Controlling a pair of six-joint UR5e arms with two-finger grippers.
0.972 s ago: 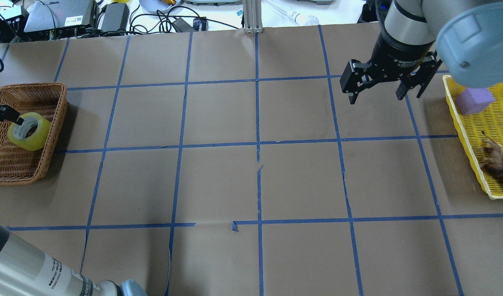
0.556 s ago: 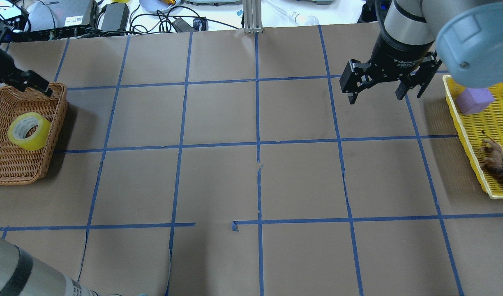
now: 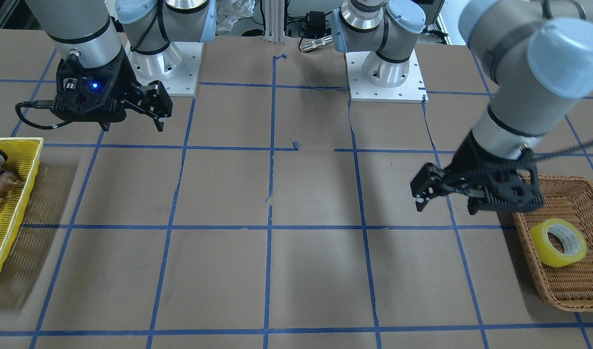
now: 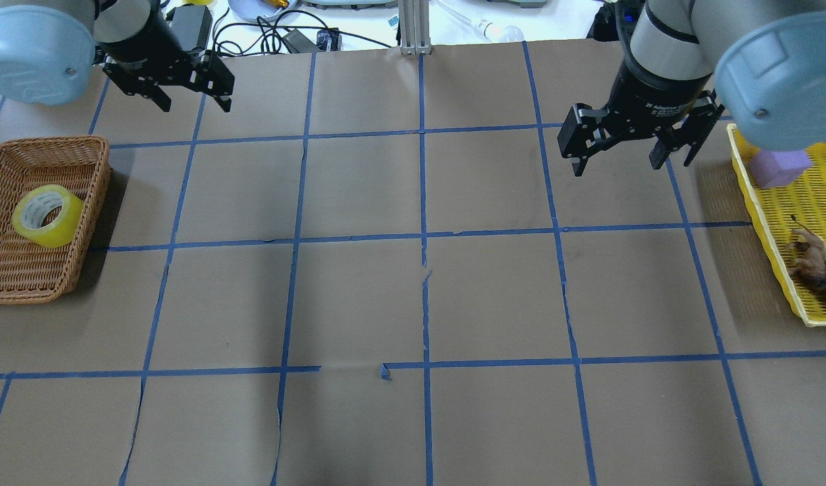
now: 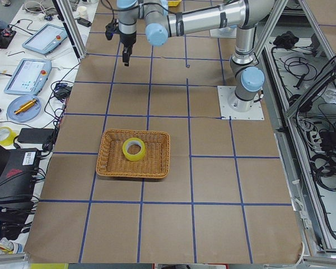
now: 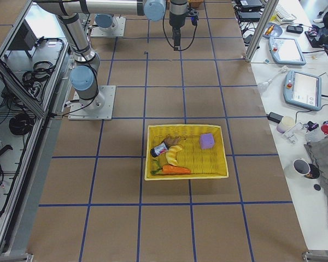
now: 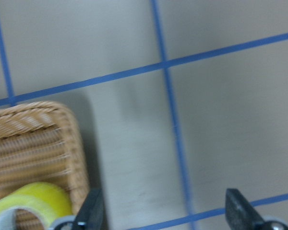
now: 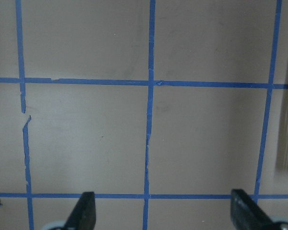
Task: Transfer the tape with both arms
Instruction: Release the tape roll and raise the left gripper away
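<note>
The yellow tape roll (image 4: 47, 216) lies in the wicker basket (image 4: 1, 287) at the table's left end; it also shows in the front view (image 3: 558, 242), the left side view (image 5: 134, 148) and the left wrist view (image 7: 29, 206). My left gripper (image 4: 196, 101) is open and empty. It hangs above the table, to the right of the basket and beyond it, apart from the tape (image 3: 446, 207). My right gripper (image 4: 629, 162) is open and empty above the far right of the table (image 3: 132, 125). The right wrist view shows only paper and blue grid lines between its fingertips (image 8: 86, 211).
A yellow mesh tray (image 4: 744, 182) at the right end holds a purple block (image 4: 781, 165), a ginger root, a small jar, a banana and a carrot. Cables and devices (image 4: 264, 34) and an aluminium post (image 4: 413, 27) stand beyond the far edge. Brown paper with blue grid lines covers the table.
My left gripper has left the tape roll in the basket, then risen and moved away from it toward the far edge and to the right. The tape stays put. The right arm has barely moved.
</note>
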